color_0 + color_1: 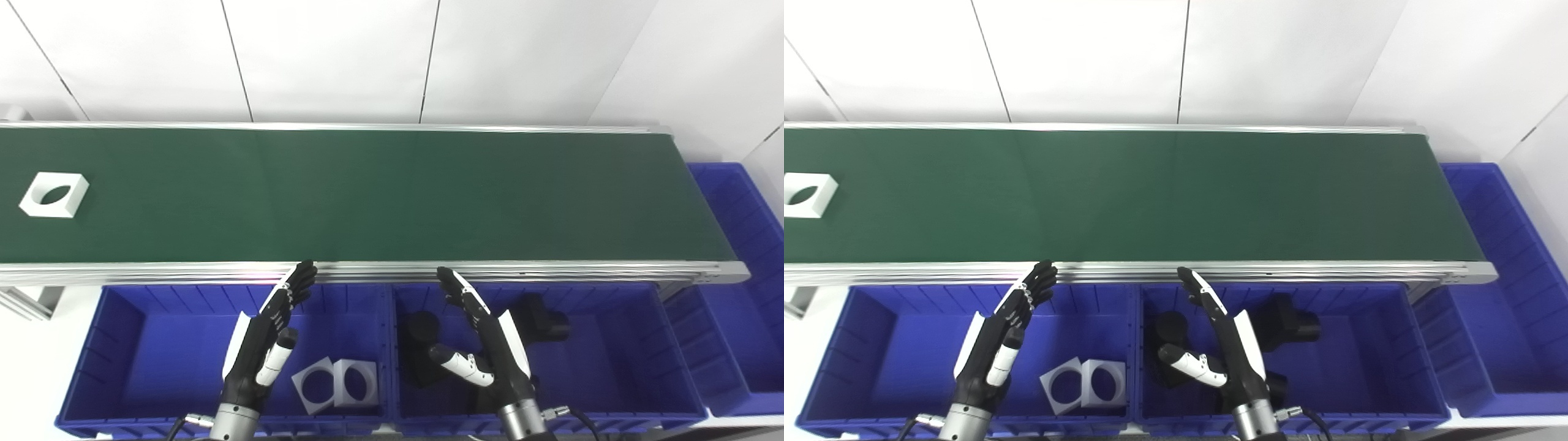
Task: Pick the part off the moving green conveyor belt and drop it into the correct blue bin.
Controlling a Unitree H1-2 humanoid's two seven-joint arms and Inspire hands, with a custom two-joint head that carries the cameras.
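Observation:
A white square part with a round hole (54, 194) lies on the green conveyor belt (367, 196) at its far left; it also shows in the right eye view (807, 194). My left hand (266, 334) is open and empty, fingers straight, held over the left blue bin (122, 343) just below the belt's near edge. My right hand (487, 340) is open and empty over the middle blue bin (625, 343). Both hands are far to the right of the part.
The left bin holds two white square parts (337, 383). The middle bin holds black parts (545, 321). A third blue bin (741, 257) stands past the belt's right end. The belt's silver rail (392, 269) runs just ahead of my fingertips.

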